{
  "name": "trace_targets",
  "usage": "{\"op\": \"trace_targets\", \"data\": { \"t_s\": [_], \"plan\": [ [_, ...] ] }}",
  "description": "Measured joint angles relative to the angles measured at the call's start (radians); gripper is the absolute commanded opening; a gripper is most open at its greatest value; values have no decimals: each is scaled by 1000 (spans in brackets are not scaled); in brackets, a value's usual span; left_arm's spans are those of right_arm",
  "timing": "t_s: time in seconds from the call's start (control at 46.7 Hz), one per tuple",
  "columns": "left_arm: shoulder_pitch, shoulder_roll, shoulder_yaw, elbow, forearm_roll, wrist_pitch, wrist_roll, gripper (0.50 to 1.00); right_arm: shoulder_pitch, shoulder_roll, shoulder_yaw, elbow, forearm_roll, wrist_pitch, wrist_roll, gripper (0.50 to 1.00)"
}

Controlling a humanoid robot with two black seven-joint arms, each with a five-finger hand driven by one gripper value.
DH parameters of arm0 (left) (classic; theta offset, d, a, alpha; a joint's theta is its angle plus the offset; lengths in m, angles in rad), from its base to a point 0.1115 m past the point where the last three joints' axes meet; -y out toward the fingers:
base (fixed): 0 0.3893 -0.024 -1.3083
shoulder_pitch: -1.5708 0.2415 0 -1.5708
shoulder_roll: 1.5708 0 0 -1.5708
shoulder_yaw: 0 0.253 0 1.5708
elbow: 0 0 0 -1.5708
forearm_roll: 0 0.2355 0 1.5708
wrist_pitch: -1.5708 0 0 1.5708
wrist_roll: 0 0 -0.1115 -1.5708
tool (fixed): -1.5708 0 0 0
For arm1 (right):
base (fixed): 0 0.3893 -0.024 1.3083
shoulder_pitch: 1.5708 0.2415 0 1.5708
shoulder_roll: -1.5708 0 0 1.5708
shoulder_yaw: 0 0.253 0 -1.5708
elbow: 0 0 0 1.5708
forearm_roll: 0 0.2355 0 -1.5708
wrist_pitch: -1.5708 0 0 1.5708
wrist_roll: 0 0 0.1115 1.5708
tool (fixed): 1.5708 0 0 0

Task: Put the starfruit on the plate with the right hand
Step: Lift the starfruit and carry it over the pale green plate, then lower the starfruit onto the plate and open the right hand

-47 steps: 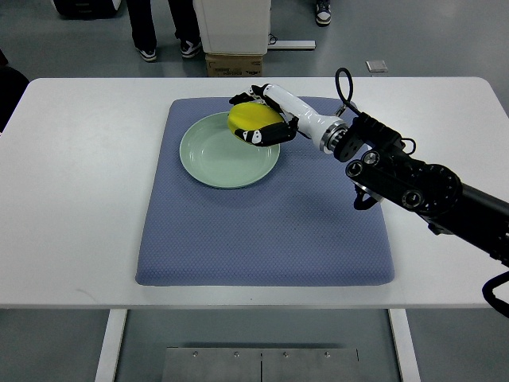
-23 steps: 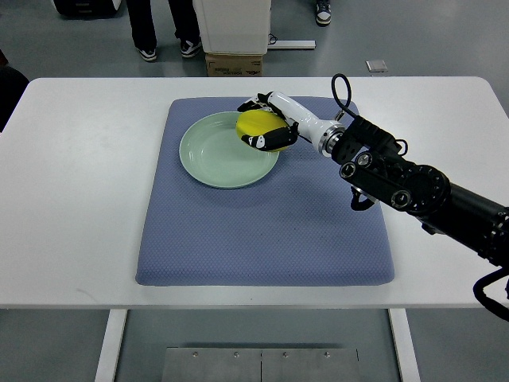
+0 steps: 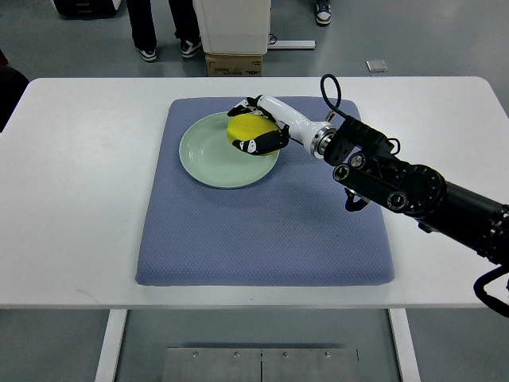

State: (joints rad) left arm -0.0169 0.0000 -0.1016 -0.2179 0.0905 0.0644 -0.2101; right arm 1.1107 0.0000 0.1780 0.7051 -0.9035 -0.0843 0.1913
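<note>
A yellow starfruit [image 3: 246,128] is held over the upper right part of a pale green plate [image 3: 208,159]. My right hand [image 3: 256,126] is shut on the starfruit, its black-tipped fingers wrapped around it. Its white forearm and black arm run off toward the picture's right edge. I cannot tell whether the fruit touches the plate. The left arm does not show.
The plate lies on a blue-grey mat [image 3: 262,231] on a white table [image 3: 71,199]. Beyond the far table edge stand a cardboard box [image 3: 235,64], a white cabinet [image 3: 232,24] and people's legs [image 3: 163,28].
My right hand has carried the starfruit slightly left, further over the plate's upper right part, after a small drift to the right half a second ago.
</note>
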Motion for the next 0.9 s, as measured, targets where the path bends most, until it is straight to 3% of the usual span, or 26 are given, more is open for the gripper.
{"op": "trace_targets", "data": {
  "t_s": [0.429,0.621,0.664,0.707,0.729,0.9],
  "plan": [
    [0,0,-1,0,0,0,0,1000,-1,0,-85,24,-3,0,-11,500],
    [0,0,-1,0,0,0,0,1000,-1,0,-87,24,-6,-1,-60,704],
    [0,0,-1,0,0,0,0,1000,-1,0,-87,25,-6,-1,-71,807],
    [0,0,-1,0,0,0,0,1000,-1,0,-88,25,-6,-1,-81,976],
    [0,0,-1,0,0,0,0,1000,-1,0,-87,25,-6,-1,-82,999],
    [0,0,0,0,0,0,0,1000,4,0,-97,25,-6,4,-86,1000]
  ]
}}
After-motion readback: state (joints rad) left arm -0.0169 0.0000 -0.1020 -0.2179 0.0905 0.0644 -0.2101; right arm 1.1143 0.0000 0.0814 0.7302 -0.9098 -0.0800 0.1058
